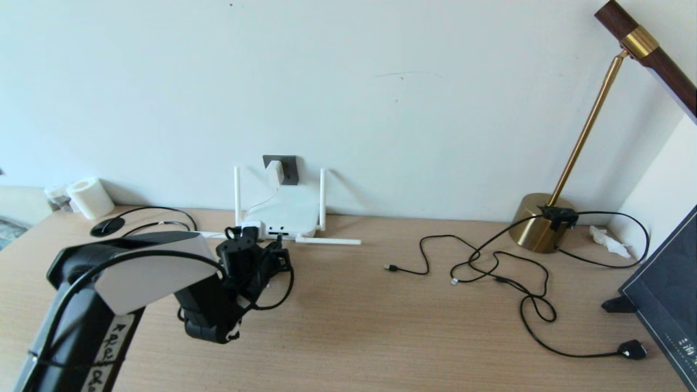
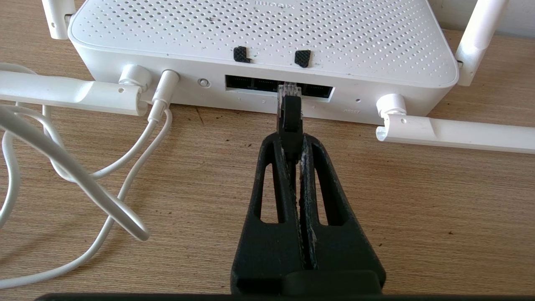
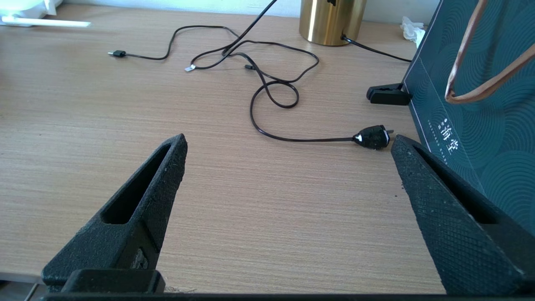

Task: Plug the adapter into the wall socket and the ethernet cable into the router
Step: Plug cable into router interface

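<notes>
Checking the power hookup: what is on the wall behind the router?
Behind the router, the dark wall socket carries the white adapter, its cord running down. The adapter covers the socket's holes there; seating can't be confirmed.

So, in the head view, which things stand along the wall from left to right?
Paper roll → router, with the adapter in the wall socket above it → brass lamp base → crumpled tissue.

You have router (image 1: 286, 209) on desk (image 1: 354, 326) against wall, adapter (image 1: 275, 172) in wall socket (image 1: 287, 169) above it, lamp (image 1: 542, 222) far right.
</notes>
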### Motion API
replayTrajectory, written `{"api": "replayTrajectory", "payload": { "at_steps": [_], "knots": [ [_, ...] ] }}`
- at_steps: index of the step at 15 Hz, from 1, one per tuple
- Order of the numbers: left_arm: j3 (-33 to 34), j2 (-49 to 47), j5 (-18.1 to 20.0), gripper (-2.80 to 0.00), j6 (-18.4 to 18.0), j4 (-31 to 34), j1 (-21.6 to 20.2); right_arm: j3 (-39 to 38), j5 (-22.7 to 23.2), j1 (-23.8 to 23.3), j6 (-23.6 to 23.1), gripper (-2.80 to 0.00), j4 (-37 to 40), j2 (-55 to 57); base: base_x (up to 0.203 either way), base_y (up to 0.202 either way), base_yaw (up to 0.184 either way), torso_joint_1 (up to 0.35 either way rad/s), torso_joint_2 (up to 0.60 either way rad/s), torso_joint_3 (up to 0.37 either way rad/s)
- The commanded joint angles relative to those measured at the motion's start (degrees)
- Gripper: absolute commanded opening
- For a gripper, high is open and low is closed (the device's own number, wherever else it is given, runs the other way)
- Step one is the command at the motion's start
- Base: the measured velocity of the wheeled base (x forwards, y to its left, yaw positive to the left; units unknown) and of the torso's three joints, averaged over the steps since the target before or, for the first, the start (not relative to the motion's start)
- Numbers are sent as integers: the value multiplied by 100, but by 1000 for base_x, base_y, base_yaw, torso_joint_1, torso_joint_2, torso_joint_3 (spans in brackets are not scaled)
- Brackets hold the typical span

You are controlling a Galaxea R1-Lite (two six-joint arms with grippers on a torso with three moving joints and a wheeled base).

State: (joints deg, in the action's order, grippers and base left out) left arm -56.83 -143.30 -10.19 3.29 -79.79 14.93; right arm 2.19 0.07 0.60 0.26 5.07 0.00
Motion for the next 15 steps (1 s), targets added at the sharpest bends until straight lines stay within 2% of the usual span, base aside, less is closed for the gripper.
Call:
{"api": "replayTrajectory", "payload": {
  "at_steps": [1, 15],
  "knots": [
    [6, 4, -9, -280, 5, -46, 1, 0, 1, 2, 0, 0, 3, 9, 0, 0, 0, 0, 0, 0],
    [58, 30, -9, -280, -1, -63, 1, 0, 1, 2, 0, 0, 3, 9, 0, 0, 0, 0, 0, 0]
  ]
}}
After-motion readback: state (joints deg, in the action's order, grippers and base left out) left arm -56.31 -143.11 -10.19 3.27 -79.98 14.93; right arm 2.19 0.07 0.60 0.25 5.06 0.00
